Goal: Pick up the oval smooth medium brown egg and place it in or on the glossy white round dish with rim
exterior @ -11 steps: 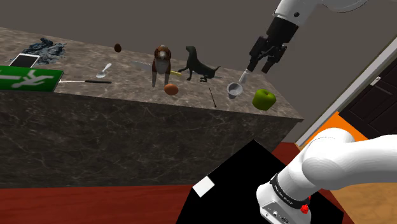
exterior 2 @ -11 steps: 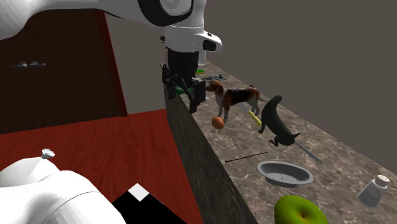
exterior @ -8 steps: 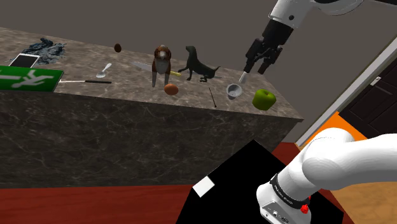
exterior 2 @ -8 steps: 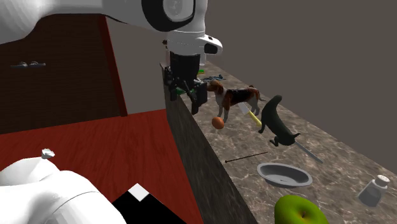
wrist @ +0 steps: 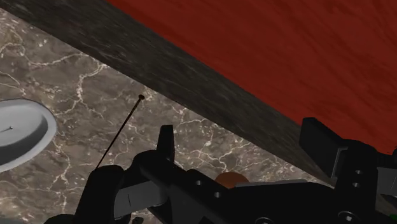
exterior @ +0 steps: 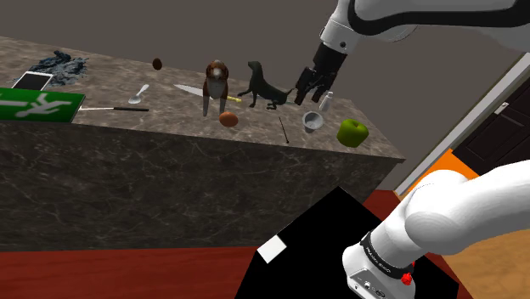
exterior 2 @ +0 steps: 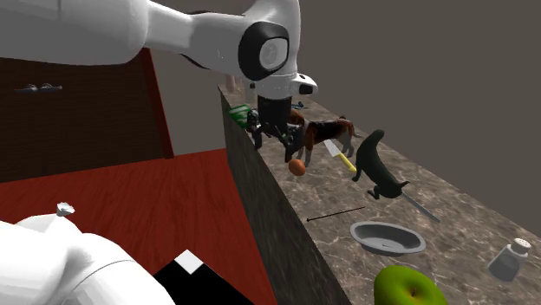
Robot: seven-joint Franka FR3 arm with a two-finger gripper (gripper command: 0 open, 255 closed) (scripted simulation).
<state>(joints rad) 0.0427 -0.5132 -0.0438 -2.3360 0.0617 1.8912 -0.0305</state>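
Observation:
The orange-brown egg (exterior: 228, 119) lies on the marble counter near its front edge, in front of the beagle figure (exterior: 217, 83). The round dish (exterior: 313, 121) looks grey and stands empty to the egg's right in the shoulder view. My gripper (exterior: 307, 87) hangs open in the air above the counter, between the black dog figure (exterior: 265, 85) and the dish, with nothing between its fingers. In the second exterior view the gripper (exterior 2: 273, 139) sits above the egg (exterior 2: 297, 166), and the dish (exterior 2: 387, 236) is nearer the camera. The wrist view shows the egg (wrist: 232, 178) partly behind the hand, and the dish (wrist: 19, 137).
A green apple (exterior: 352, 132) and a salt shaker (exterior: 326, 100) flank the dish. A thin black stick (exterior 2: 335, 214) lies between egg and dish. Further along the shoulder view's left are a knife (exterior: 200, 87), a spoon (exterior: 141, 92), a small dark egg (exterior: 157, 64) and a green sign (exterior: 38, 104).
The arm has swung toward the shoulder view's left and lower, from above the shaker to beside the black dog. The gripper stays open; the egg and dish have not moved.

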